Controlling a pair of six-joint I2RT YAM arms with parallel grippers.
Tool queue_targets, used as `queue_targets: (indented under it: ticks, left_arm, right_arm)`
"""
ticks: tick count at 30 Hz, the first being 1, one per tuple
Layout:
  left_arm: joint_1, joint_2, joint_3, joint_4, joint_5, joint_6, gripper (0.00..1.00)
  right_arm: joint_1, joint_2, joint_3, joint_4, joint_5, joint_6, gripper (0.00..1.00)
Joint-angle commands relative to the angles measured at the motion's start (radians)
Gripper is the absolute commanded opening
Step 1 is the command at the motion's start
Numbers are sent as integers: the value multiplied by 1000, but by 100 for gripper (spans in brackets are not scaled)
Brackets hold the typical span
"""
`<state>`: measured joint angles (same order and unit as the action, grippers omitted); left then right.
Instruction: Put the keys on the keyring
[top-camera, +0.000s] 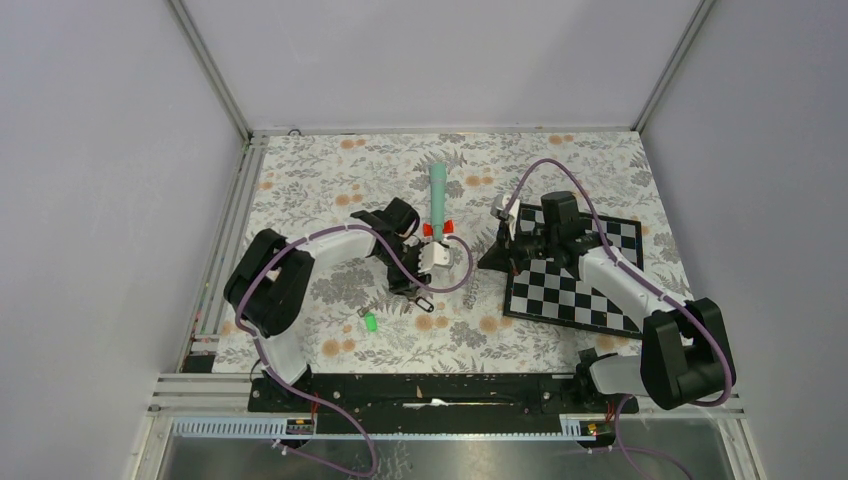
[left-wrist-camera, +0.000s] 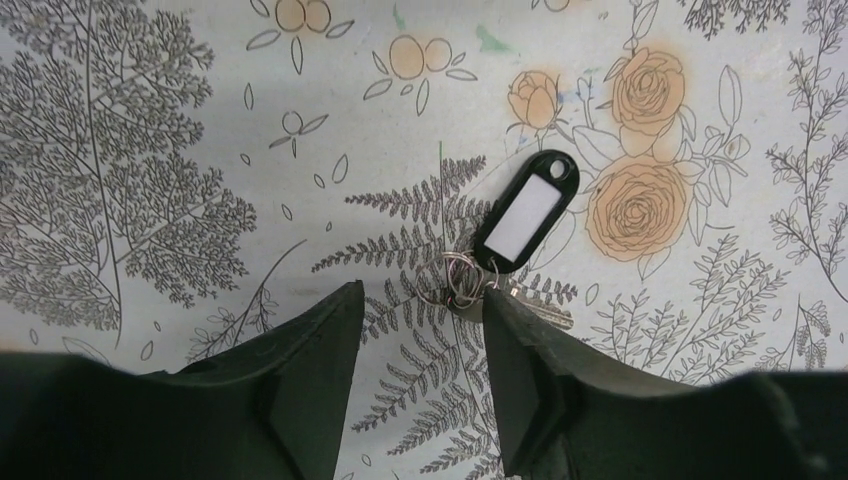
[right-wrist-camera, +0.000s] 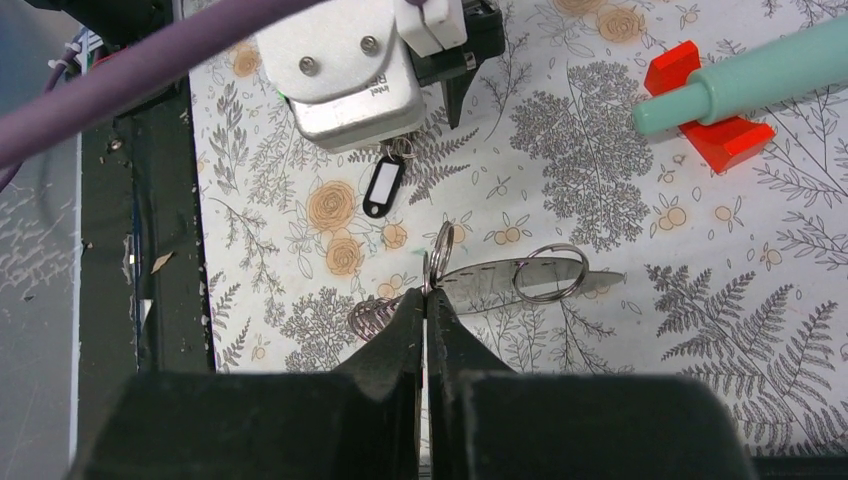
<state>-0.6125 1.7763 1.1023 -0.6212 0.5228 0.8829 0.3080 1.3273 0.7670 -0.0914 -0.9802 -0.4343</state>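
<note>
Steel, small and light: the tagged key (left-wrist-camera: 538, 306) lies flat on the cloth (left-wrist-camera: 150, 120), joined by a cluster of small rings (left-wrist-camera: 462, 280) to a black tag (left-wrist-camera: 525, 212). I judge it stiff, slippery and hard to pinch off a flat surface. The tag is the broadest, least slick part, so I would take hold there or across the key's head, not on the rings.

The green key (top-camera: 370, 322) lies apart from it, nearer the arm bases, with its plastic head offering the easier grip.

The left gripper (left-wrist-camera: 422, 295) stands about half open just above the cloth, one finger on each side of the rings. It holds nothing, and its right finger hides part of the key.

The right gripper (right-wrist-camera: 427, 300) is pressed fully together on the edge of the keyring (right-wrist-camera: 440, 255). This is thin springy wire standing edge-on at its tips, with a flat metal strip (right-wrist-camera: 500, 282) reaching out beside it. Such a narrow hold may twist.
</note>
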Motion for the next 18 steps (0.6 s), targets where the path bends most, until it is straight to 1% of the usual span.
queue_targets:
  ticks: [1,5,10,13,18]
  left_arm:
    - [-16,8,15,55,59,23,55]
    - [-38,26,10,55,44,51,59]
    - [-60,35,-16,43,8,84,56]
    - [-61,29,-20,32,-12,81,49]
    - [-59,0,-7,-1,-29,80,29]
  right_arm:
    - [-19,-34,6,-38,-17,-43,0]
    - [-28,-49,1,-61,-18,-59,0]
    - [-39,-56,-7,-60,-21,-62,0]
    - [-41,-52,-9,-60,-27,-66,0]
    - [-43,-42,-9,-59,-32,-67,0]
